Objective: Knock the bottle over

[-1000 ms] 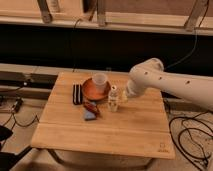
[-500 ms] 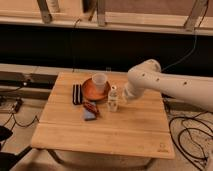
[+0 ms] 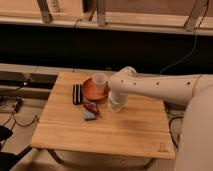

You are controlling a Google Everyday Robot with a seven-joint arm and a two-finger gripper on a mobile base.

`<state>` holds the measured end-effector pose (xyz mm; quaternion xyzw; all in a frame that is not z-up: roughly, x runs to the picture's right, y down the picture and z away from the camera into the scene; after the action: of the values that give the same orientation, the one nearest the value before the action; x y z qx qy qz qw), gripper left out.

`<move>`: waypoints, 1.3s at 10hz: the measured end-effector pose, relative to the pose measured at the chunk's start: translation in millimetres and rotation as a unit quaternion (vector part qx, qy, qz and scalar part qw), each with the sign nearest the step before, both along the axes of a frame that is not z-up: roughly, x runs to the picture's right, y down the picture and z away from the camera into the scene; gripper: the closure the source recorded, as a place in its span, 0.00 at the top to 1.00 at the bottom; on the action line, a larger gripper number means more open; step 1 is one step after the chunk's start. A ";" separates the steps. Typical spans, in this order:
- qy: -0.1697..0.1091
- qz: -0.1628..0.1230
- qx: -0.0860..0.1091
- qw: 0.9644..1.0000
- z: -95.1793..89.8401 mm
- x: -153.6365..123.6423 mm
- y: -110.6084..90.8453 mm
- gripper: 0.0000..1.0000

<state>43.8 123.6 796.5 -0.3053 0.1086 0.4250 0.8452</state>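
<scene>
Camera view: pale cup [image 3: 99, 80] on orange plate [image 3: 87, 92]; pincer [image 3: 116, 105] just beside, low over table [image 3: 125, 132], grip unclear.

Tabletop [image 3: 120, 137]: front half and near-right corner bare, wide passage there. Left-rear crowded: orange plate [image 3: 89, 93] with pale cup [image 3: 99, 81] at its rear edge. Dark flat bar [image 3: 77, 93] just left of plate. Small blue-red item [image 3: 90, 113] just in front of plate. Arm [image 3: 160, 87] reaches in from right over rear-right tabletop, blocks that lane. Tool [image 3: 116, 103] low at centre, just beside plate and cup; gap tight.
</scene>
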 end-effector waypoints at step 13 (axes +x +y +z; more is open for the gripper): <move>0.167 0.125 0.224 0.952 -4.8 160.8 -196.1 0.00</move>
<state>204.6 -72.6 791.7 -0.0434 0.1112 0.5859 0.8015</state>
